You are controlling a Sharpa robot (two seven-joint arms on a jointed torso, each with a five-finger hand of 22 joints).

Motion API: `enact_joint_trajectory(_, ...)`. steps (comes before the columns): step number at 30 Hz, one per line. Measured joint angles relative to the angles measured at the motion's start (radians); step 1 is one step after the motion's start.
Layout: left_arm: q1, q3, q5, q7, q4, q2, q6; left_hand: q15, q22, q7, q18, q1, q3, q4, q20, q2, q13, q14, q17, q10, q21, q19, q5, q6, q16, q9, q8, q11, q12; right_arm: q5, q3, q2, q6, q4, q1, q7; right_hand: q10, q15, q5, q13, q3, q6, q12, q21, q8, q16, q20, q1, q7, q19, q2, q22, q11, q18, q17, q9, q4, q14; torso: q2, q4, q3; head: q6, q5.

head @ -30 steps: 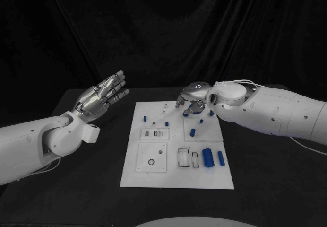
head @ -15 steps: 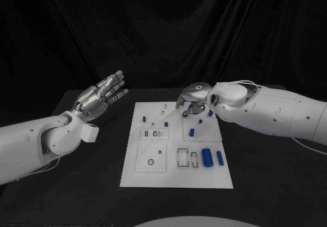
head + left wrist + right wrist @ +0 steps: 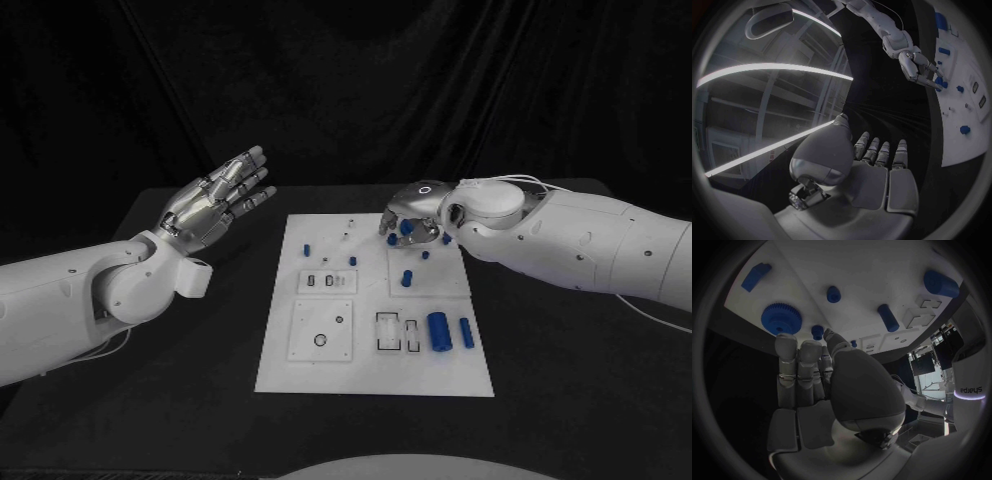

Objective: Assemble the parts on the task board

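The task board (image 3: pixel 375 370) lies in the middle of the black table (image 3: pixel 577 400), and everything below is placed against it.

The right hand (image 3: pixel 408 218) hangs over the board's far right corner, fingers pointing down toward the plate. In the right wrist view its fingers (image 3: pixel 787 370) are bent and close together, the thumb alongside them, with the tips just short of a blue gear (image 3: pixel 781 318) and a small blue peg (image 3: pixel 817 332). Whether a tip actually touches or pinches a part, I cannot tell.

The left hand (image 3: pixel 216 203) is raised beyond the board's left edge, well apart from it, palm flat and fingers spread, holding nothing.

Two blue cylinders (image 3: pixel 438 333) lie side by side near the board's near right corner, far from both hands.
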Motion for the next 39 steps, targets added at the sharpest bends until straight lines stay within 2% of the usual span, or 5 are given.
enact_joint_trajectory(14, 0.000, 0.000, 0.000, 0.000, -0.001, 0.000, 0.007, 0.000, 0.000, 0.000, 0.000, 0.000, 0.000, 0.000, 0.000, 0.000, 0.000, 0.000, 0.000, 0.000, 0.000, 0.000, 0.000, 0.000, 0.000, 0.000, 0.000, 0.000, 0.000, 0.000, 0.000, 0.017, -0.002, -0.020, -0.011, 0.001, 0.004, 0.000, 0.001, 0.000, 0.014, 0.012, 0.000, 0.011, 0.000, 0.013, 0.000, 0.000, 0.012, 0.000, 0.000, 0.013, 0.003, 0.000, 0.014, 0.001, -0.014, 0.000, 0.001, 0.0007, 0.0003, -0.006, 0.000)
enact_joint_trajectory(16, 0.000, 0.000, 0.000, 0.000, -0.001, 0.000, 0.008, 0.000, 0.000, 0.000, 0.000, 0.000, 0.000, 0.000, 0.000, 0.000, 0.000, 0.000, 0.000, 0.000, 0.000, 0.000, 0.000, 0.000, 0.000, 0.000, 0.000, 0.000, 0.000, 0.000, 0.000, 0.021, -0.002, -0.026, -0.014, 0.002, 0.003, 0.000, 0.027, 0.000, 0.014, 0.013, -0.005, 0.011, 0.000, 0.012, 0.000, 0.001, 0.012, 0.000, 0.000, 0.015, 0.003, 0.000, 0.014, 0.001, -0.014, 0.000, 0.001, 0.0005, 0.0003, -0.007, 0.000)
enact_joint_trajectory(17, 0.000, 0.000, 0.000, 0.000, -0.002, 0.001, 0.009, 0.000, 0.000, 0.000, 0.000, 0.000, 0.000, 0.000, 0.000, 0.000, 0.000, 0.000, 0.000, 0.000, 0.000, 0.000, 0.000, 0.000, 0.000, 0.000, 0.000, 0.000, 0.000, 0.000, 0.000, 0.024, -0.002, -0.030, -0.015, 0.002, 0.004, 0.000, 0.028, 0.000, 0.018, 0.013, -0.008, 0.011, 0.000, 0.013, 0.000, 0.013, 0.013, 0.000, 0.012, 0.015, 0.003, 0.000, 0.014, 0.001, -0.018, 0.000, 0.000, 0.0004, 0.0003, -0.008, 0.000)
enact_joint_trajectory(24, 0.000, 0.000, 0.000, -0.001, -0.002, 0.002, 0.014, 0.000, 0.000, 0.000, 0.000, 0.000, 0.000, 0.000, 0.000, 0.000, 0.000, 0.000, 0.000, 0.000, 0.000, 0.000, 0.000, 0.000, 0.000, 0.000, 0.000, 0.000, 0.000, 0.000, 0.000, 0.038, -0.004, -0.056, -0.020, 0.004, 0.008, 0.000, 0.026, 0.000, 0.058, 0.029, -0.008, 0.011, 0.000, 0.013, 0.000, 0.039, 0.014, -0.001, -0.002, 0.028, 0.007, 0.000, 0.019, 0.005, -0.030, 0.000, 0.000, 0.0005, 0.0001, -0.010, -0.002)
enact_joint_trajectory(39, 0.000, 0.000, 0.000, -0.005, -0.005, 0.003, 0.022, 0.000, 0.000, 0.000, 0.000, 0.008, 0.000, 0.000, 0.000, 0.007, 0.000, 0.000, 0.000, 0.000, 0.000, 0.000, 0.011, 0.000, 0.000, 0.000, 0.000, 0.000, 0.000, -0.001, 0.000, 0.046, -0.021, -0.079, -0.023, 0.010, 0.040, -0.001, 0.023, 0.000, 0.150, 0.077, -0.008, 0.022, 0.001, 0.027, 0.000, 0.038, 0.033, -0.001, -0.002, 0.052, 0.007, 0.000, 0.026, 0.027, -0.031, -0.002, 0.000, 0.0004, 0.0002, -0.014, -0.003)
